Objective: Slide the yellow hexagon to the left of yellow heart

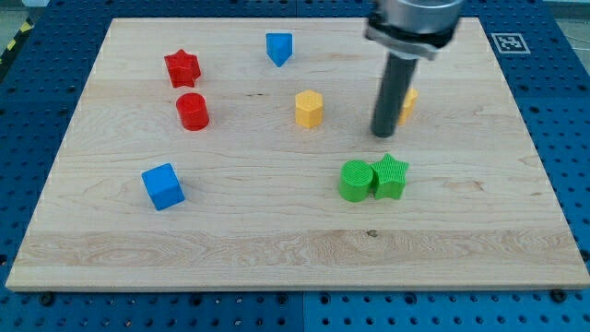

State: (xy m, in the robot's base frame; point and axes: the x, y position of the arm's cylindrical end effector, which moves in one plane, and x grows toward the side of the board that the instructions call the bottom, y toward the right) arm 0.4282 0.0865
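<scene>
The yellow hexagon [309,108] sits on the wooden board near the middle, toward the view's top. The yellow heart [408,104] lies to its right and is mostly hidden behind the dark rod; only its right edge shows. My tip [383,135] rests on the board just left of and below the heart, well to the right of the hexagon and apart from it.
A blue block [278,47] lies at the top centre. A red star [182,67] and red cylinder [193,111] are at the left. A blue cube [163,186] is at lower left. A green cylinder [355,180] touches a green star [391,175] below my tip.
</scene>
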